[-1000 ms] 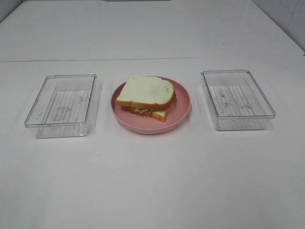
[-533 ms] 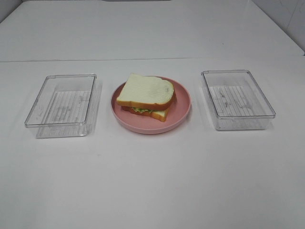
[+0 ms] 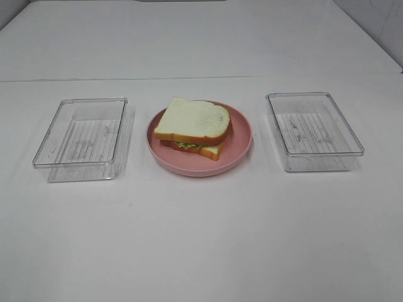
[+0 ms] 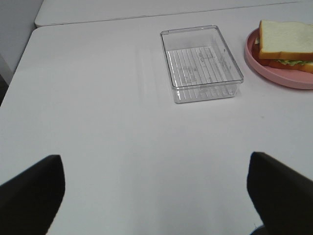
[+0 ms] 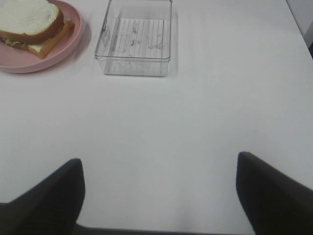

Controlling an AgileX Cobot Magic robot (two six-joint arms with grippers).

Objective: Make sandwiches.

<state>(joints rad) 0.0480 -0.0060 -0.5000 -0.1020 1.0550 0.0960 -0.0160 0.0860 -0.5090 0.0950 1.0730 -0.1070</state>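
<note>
While both arms are hanging back, the left pincer [image 4: 155,196] and right pincer [image 5: 159,196] are standing spread wide and empty, only their dark fingertips showing. Nothing is differing from a second ago. The sandwich [image 3: 193,127] is lying on the pink plate [image 3: 239,148] mid-desk [image 3: 201,239], between two clear trays [image 3: 80,138], its fillings mostly hidden.

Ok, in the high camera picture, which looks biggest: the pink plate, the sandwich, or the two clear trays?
1. Pink plate, left tray and right tray: too close to rank.
2. Sandwich: smallest; it fits on the plate.
</note>
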